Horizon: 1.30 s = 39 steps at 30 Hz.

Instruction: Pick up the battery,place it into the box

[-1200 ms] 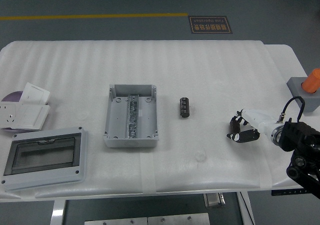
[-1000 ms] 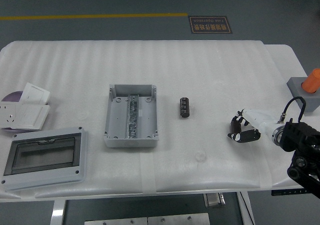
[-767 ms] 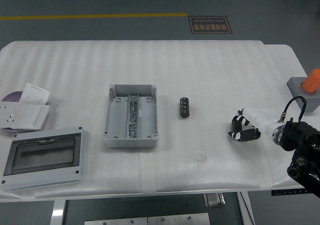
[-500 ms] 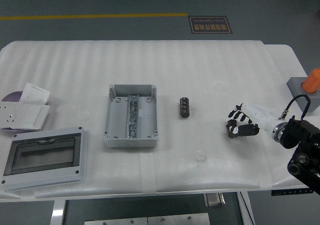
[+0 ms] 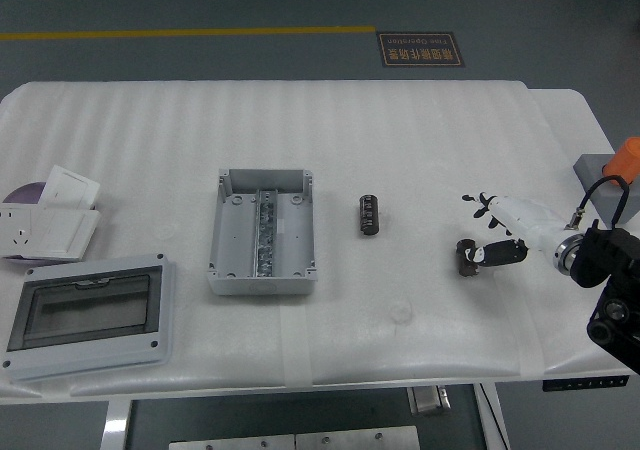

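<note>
The fingers (image 5: 483, 206) of the right hand (image 5: 500, 232) are spread wide and nothing is held in them; the hand is seen low over the white worktop (image 5: 420, 130), with the thumb stretched out nearer the worktop's front edge. The black arm (image 5: 605, 280) behind the hand is seen at the right edge. The battery (image 5: 368, 215), a dark cylinder, is laid on the worktop well apart from the fingers, to their left, untouched. Further left of the battery, the open grey box (image 5: 262, 230) is set, with a metal rail (image 5: 265, 232) along its middle. Far to the left of the fingers, a clear-windowed lid (image 5: 88, 314) is laid at the near edge, with white wall socket and switch plates beyond it. To the right of the fingers and further back, a grey block with an orange knob (image 5: 629, 158) is seen.
</note>
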Each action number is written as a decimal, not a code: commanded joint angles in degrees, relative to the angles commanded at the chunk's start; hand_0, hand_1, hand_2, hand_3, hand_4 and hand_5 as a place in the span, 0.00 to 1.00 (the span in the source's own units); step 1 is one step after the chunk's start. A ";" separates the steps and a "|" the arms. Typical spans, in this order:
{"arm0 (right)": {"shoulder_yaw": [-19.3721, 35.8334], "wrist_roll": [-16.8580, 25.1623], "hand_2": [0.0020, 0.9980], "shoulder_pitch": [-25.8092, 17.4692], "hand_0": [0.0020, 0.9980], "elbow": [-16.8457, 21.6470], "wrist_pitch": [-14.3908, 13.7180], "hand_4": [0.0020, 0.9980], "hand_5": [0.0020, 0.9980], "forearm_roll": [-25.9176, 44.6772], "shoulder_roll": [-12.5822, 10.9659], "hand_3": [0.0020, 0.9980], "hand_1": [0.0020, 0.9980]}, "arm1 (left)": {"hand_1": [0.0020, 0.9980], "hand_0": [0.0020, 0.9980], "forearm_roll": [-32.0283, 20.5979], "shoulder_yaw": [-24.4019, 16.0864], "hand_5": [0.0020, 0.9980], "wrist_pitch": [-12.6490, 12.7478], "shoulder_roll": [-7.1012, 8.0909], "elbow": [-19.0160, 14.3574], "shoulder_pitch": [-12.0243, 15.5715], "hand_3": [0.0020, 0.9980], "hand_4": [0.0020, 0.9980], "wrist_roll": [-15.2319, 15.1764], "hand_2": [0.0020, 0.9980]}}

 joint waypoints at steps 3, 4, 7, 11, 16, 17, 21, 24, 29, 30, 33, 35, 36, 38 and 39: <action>-1.55 -0.41 1.00 0.47 0.59 0.05 0.80 1.00 0.60 -1.04 -0.59 1.00 0.75 | 0.66 0.62 -0.06 0.07 0.30 0.01 0.03 0.02 -0.02 0.58 0.64 0.01 0.56; -1.92 -0.50 1.00 0.54 0.59 0.07 0.95 1.00 0.60 -1.14 -0.72 1.00 0.75 | 0.66 0.62 -0.08 0.07 0.30 0.01 0.04 0.02 -0.02 0.58 0.64 0.02 0.56; -2.97 -0.78 1.00 0.65 0.60 0.26 1.24 1.00 0.58 -1.04 -1.22 1.00 0.75 | 0.66 0.62 -0.11 0.11 0.31 0.00 0.02 0.02 0.01 0.58 0.64 0.04 0.56; -4.11 -1.45 1.00 0.98 0.60 0.71 1.37 1.00 0.58 -0.60 -1.75 1.00 0.75 | 0.66 0.62 -0.16 0.19 0.31 0.01 0.02 0.04 0.03 0.58 0.64 0.05 0.56; -6.14 -1.95 1.00 1.95 0.59 0.71 0.72 1.00 0.56 -0.50 -2.31 1.00 0.74 | 0.66 0.62 -0.13 0.25 0.31 0.05 0.10 0.04 -0.01 0.58 0.64 0.05 0.56; -6.73 -1.89 1.00 2.21 0.59 0.61 0.52 1.00 0.56 -0.64 -2.47 1.00 0.74 | 0.66 0.62 -0.14 0.31 0.31 0.06 0.13 0.04 -0.01 0.58 0.64 0.05 0.56; -8.69 -1.37 0.97 2.87 0.57 0.13 -0.41 0.98 0.53 -1.00 -2.94 1.00 0.71 | 0.66 0.62 -0.13 0.45 0.31 0.08 0.20 0.05 -0.01 0.58 0.64 0.06 0.57; -9.63 -0.74 0.97 3.16 0.57 -0.29 -1.23 0.98 0.53 -1.33 -3.12 1.00 0.71 | 0.66 0.62 -0.04 0.43 0.31 0.07 0.21 0.03 -0.03 0.58 0.64 0.07 0.57; -10.86 0.60 0.81 3.73 0.52 -1.02 -3.02 0.82 0.42 -1.90 -3.40 0.94 0.66 | 0.66 0.62 0.23 0.34 0.31 0.09 0.28 0.00 -0.18 0.58 0.64 0.08 0.57; -11.04 0.79 0.81 3.82 0.52 -1.14 -3.34 0.82 0.42 -1.98 -3.43 0.94 0.66 | 0.66 0.62 0.28 0.33 0.31 0.10 0.30 -0.01 -0.20 0.58 0.64 0.08 0.57; -11.67 1.50 0.74 4.12 0.49 -1.55 -4.27 0.76 0.37 -2.27 -3.49 0.86 0.63 | 0.66 0.62 0.31 0.36 0.32 0.12 0.30 0.00 -0.24 0.59 0.64 0.09 0.57; -12.12 1.90 0.74 4.27 0.49 -1.82 -4.70 0.76 0.37 -2.27 -3.53 0.86 0.63 | 0.66 0.62 0.37 0.37 0.32 0.13 0.31 -0.02 -0.28 0.59 0.64 0.10 0.57; -12.34 2.07 0.74 4.33 0.49 -1.97 -4.88 0.76 0.37 -2.22 -3.54 0.86 0.63 | 0.66 0.62 0.41 0.37 0.32 0.15 0.32 -0.03 -0.30 0.59 0.64 0.10 0.57; -12.61 2.28 0.69 4.39 0.43 -2.18 -5.12 0.58 0.24 -2.08 -3.54 0.73 0.57 | 0.66 0.62 0.51 0.33 0.33 0.17 0.33 -0.05 -0.32 0.59 0.65 0.11 0.57; -12.70 2.35 0.69 4.42 0.43 -2.31 -5.21 0.58 0.24 -1.99 -3.51 0.73 0.57 | 0.66 0.62 0.60 0.26 0.33 0.19 0.33 -0.08 -0.32 0.59 0.65 0.11 0.57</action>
